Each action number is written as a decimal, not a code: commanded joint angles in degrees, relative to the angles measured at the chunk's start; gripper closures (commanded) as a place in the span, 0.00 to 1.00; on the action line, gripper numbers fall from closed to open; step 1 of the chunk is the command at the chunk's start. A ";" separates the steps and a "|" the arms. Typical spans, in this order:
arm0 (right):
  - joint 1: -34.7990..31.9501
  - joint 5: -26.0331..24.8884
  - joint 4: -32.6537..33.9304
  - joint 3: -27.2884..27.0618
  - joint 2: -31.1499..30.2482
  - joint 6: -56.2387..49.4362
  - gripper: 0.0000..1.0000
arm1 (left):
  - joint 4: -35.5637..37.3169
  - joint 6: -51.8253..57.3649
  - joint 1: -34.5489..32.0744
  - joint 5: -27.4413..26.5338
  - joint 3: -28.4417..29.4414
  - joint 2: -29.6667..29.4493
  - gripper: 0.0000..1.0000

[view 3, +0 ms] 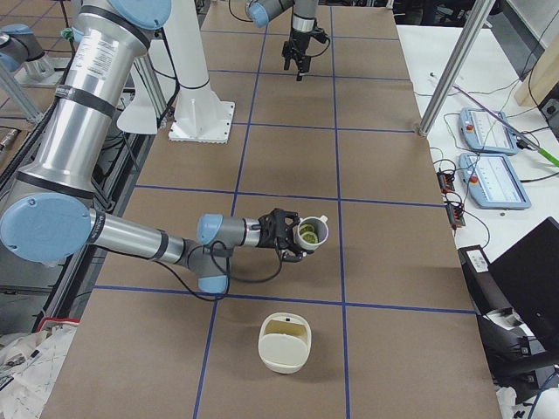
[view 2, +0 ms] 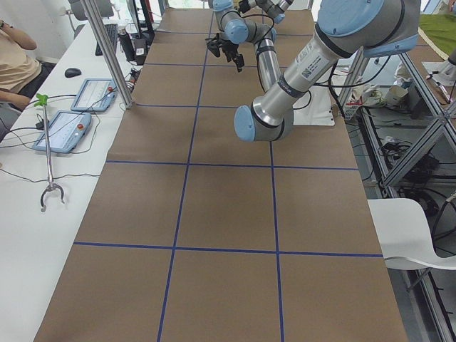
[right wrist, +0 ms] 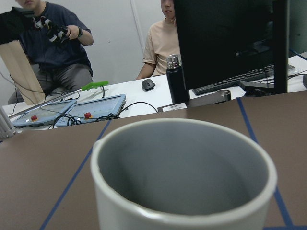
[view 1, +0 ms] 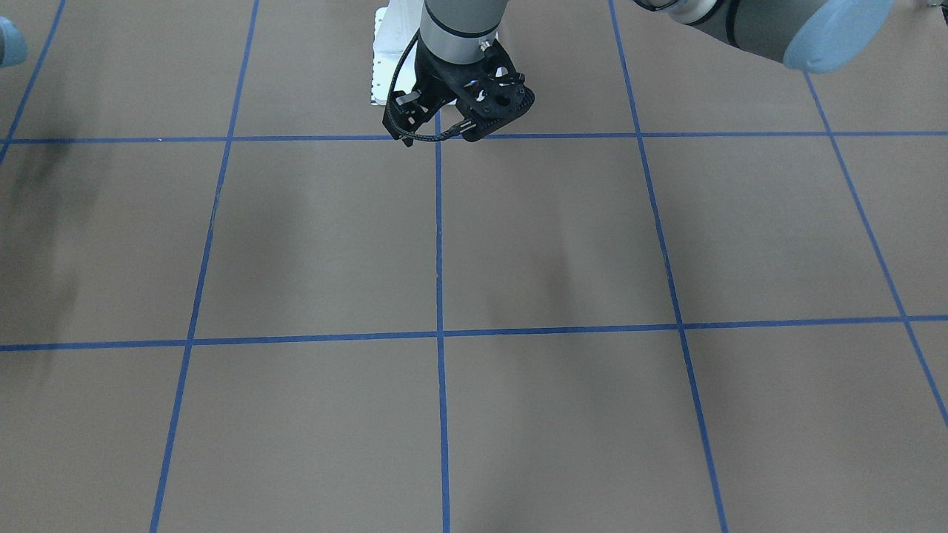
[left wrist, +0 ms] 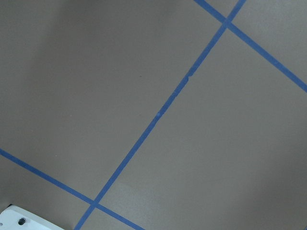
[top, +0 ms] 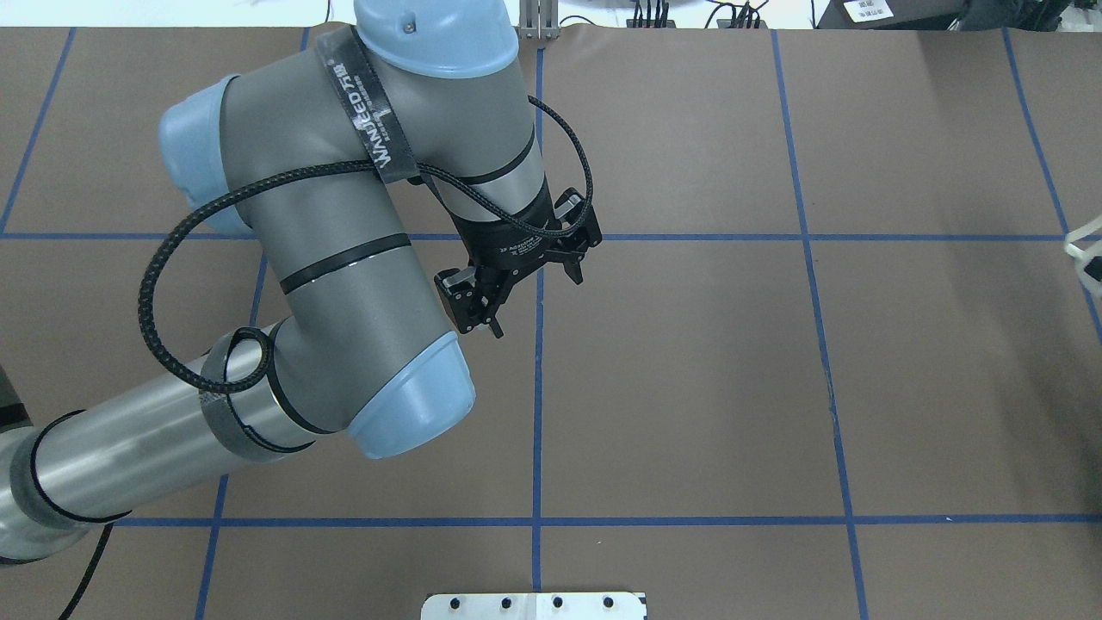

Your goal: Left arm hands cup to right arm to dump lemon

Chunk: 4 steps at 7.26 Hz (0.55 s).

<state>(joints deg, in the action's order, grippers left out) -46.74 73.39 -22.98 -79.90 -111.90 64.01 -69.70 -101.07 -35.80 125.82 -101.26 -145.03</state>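
Currently the left arm (top: 344, 284) is bent over the table (view 1: 555, 237), elbow high, wrist pointing down by the centre tape (view 1: 438, 244). The left gripper (top: 534, 297) hangs above bare mat, jaws spread, nothing between them. Its wrist view shows only mat, tape and a corner of the base plate (top: 534, 605).

The right arm (view 3: 131, 234) shows best from the right-end camera. The upper arm drops to a low elbow and the forearm runs level just over the table. The right gripper (view 3: 284, 234) points sideways toward the desk side. The cup (view 3: 316, 231) sits at its tip, off the table, tipped with its mouth turned toward that camera and its handle toward the top. The right jaws grip the cup. Cannot tell how wide they stand: too small, and partly behind the cup.

The lemon (view 3: 307, 236) shows yellow-green in the cup's mouth. In the right wrist view the cup's rim and grey inside fill the lower frame.

A white tub (view 3: 281, 360) stands on the table, nearer that camera than the cup and apart from it. The two grippers are well apart along the table.

Around: a white desk (right wrist: 144, 98) with two pendants (right wrist: 96, 109), a monitor (right wrist: 230, 43), keyboard (right wrist: 235, 82), bottle (right wrist: 175, 79) and mouse (right wrist: 148, 85). One person (right wrist: 53, 52) and another (right wrist: 168, 43) sit behind it.
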 commanded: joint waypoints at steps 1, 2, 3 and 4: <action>-4.14 3.17 -14.94 9.57 -0.25 13.26 0.87 | -0.09 -0.09 0.21 -0.14 0.19 0.09 0.00; -5.36 3.25 -16.82 11.07 -0.68 19.42 0.88 | -0.09 -0.09 0.21 -0.14 0.19 0.09 0.00; -6.51 3.25 -19.80 13.43 -0.69 27.31 0.88 | -0.09 -0.09 0.21 -0.14 0.19 0.01 0.00; -7.82 3.60 -20.52 14.07 -0.69 34.18 0.89 | -0.09 -0.09 0.56 -0.22 0.19 0.09 0.00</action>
<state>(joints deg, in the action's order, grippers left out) -52.97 76.68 -41.43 -67.45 -112.53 89.33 -69.78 -101.16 -35.50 125.66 -101.08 -144.97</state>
